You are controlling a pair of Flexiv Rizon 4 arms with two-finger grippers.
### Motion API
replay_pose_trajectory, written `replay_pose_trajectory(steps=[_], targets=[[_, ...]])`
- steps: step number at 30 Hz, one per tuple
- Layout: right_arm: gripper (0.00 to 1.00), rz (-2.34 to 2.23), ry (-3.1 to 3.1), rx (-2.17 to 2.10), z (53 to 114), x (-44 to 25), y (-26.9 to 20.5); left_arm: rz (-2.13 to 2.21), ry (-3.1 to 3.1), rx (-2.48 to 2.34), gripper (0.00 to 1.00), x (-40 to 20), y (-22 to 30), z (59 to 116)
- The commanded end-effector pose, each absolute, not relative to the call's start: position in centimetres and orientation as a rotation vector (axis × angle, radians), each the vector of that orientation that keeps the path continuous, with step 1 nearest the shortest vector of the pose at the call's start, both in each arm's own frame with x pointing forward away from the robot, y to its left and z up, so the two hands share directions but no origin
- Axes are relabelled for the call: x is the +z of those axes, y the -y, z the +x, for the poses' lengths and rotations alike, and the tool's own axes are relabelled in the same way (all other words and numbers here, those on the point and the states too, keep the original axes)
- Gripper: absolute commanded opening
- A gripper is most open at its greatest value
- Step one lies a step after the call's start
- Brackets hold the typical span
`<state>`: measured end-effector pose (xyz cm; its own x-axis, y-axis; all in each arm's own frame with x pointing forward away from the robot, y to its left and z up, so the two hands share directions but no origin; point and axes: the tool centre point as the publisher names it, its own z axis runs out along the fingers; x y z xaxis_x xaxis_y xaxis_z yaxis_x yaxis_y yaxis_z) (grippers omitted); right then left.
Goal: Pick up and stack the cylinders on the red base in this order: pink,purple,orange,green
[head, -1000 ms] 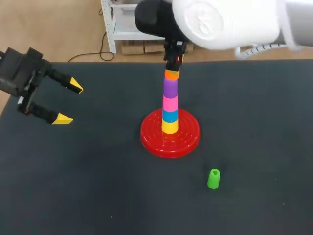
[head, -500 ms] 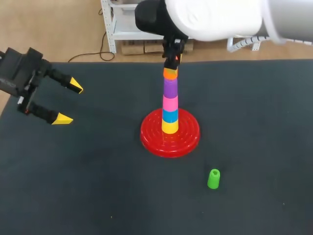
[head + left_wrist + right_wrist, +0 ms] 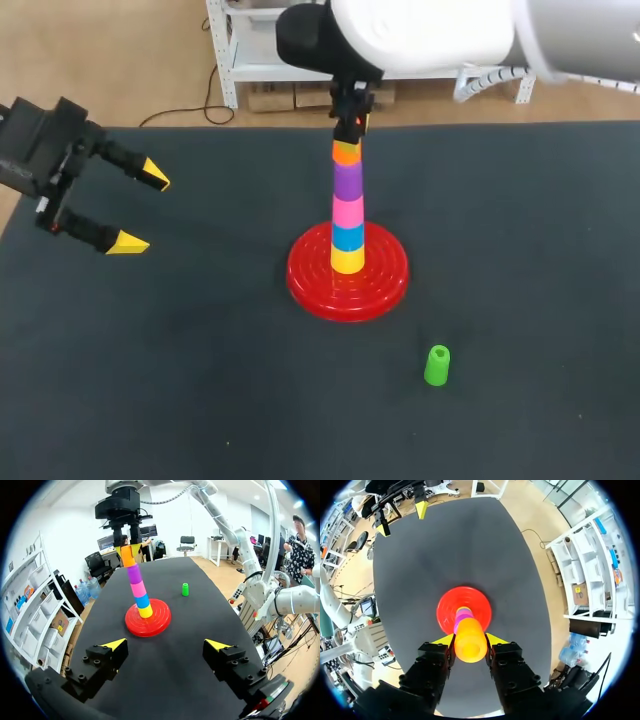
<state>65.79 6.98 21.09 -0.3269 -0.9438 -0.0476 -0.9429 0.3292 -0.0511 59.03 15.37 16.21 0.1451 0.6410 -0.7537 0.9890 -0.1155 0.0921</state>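
Above the black table (image 3: 150, 380), the orange cylinder (image 3: 347, 153) stands upright.

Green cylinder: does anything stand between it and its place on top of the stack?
Yes: the right gripper, shut on the orange cylinder atop the stack, covers that spot. Nothing else visible blocks the green cylinder.

Glossy plastic red base (image 3: 348, 275), matt table (image 3: 180, 360)

Place: we're looking at a robotics lab.
Giveaway: left arm (image 3: 40, 150) and right arm (image 3: 430, 40) are hanging over a black tabletop (image 3: 150, 380).
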Motion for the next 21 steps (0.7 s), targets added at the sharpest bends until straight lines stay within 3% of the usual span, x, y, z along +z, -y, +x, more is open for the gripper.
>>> replay_pose_trajectory(steps=[1,21], targets=[[0.0,-1.791,-2.507,-0.021,65.75,20.79,-7.21,1.826,-1.554,-0.745,1.0,16.08,-15.43,58.96],[0.0,-1.773,-2.498,-0.024,65.2,21.32,-6.7,1.826,-1.554,-0.745,1.0,16.08,-15.43,58.96]])
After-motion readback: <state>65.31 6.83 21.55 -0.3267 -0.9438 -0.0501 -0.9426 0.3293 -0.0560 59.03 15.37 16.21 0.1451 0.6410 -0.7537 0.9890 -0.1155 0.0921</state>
